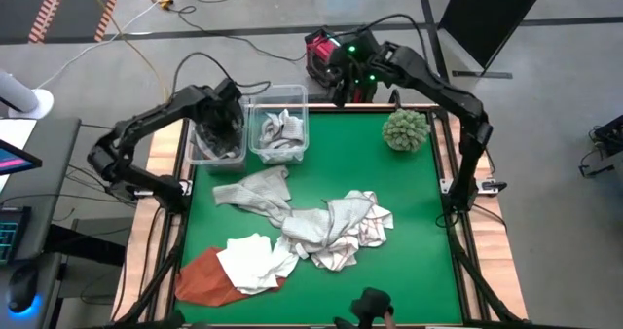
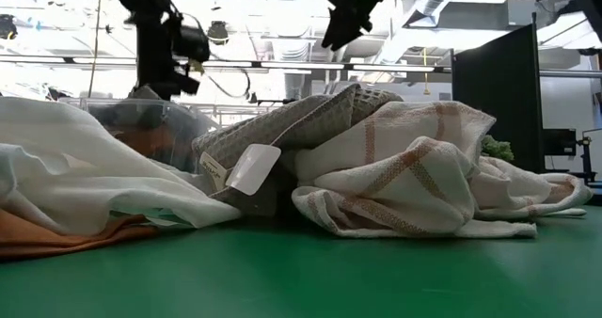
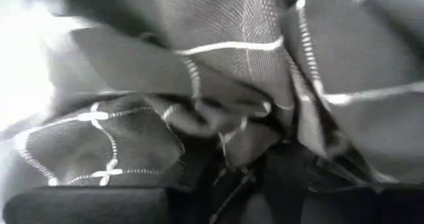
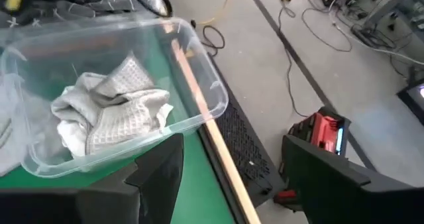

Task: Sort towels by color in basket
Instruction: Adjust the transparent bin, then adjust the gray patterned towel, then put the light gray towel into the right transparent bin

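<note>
Left gripper point(image 1: 226, 125): lowered into the left clear bin point(image 1: 198, 154) at the table's far left corner, among dark grey checked towels point(image 3: 218, 71); cloth fills the left wrist view; whether its jaws pinch the cloth cannot be told.

Right gripper point(image 1: 343, 88): raised over the table's far edge, just beyond the right clear bin point(image 4: 192, 85); jaws spread wide, nothing between them.

Right clear bin: beside the left one; holds a crumpled light grey towel point(image 4: 109, 111).

Green table point(image 1: 409, 232), towels loose on it: a light grey towel point(image 1: 255, 191) near the bins; a heap of white, rust-checked towels point(image 1: 341, 230) at centre, touching it; a plain white towel point(image 1: 255, 261) toward the near left, lying partly over a rust-orange towel point(image 1: 200, 278) at the near left corner.

Green spiky ball point(image 1: 406, 129): far right of the table, well apart from the heap.
</note>
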Robot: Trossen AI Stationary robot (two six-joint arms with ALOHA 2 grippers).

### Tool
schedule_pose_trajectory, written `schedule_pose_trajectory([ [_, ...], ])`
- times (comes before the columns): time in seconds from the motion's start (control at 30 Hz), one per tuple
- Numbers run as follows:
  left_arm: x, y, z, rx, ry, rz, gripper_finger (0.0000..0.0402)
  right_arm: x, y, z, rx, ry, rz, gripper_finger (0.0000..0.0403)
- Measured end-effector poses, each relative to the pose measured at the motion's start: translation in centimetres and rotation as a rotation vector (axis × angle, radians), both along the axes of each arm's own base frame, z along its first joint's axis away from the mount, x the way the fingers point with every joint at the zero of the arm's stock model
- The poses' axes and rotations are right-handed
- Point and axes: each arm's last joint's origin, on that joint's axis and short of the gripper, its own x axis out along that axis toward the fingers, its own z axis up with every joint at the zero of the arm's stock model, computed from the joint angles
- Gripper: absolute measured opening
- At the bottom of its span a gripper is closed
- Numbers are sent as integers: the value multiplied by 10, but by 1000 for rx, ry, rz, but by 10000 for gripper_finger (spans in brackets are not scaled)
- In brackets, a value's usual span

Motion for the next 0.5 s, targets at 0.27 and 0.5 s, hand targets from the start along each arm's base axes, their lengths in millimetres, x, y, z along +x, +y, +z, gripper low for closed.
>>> schedule_pose_trajectory([
  [0.27, -8, -10, 62, 95, -127, 114, 157, -5, 2, 2, 4, 13, -7, 285],
  [0.5, -8, -48, 114, 261, -382, 81, 182, 7, 29, -1, 35, 55, 80, 285],
])
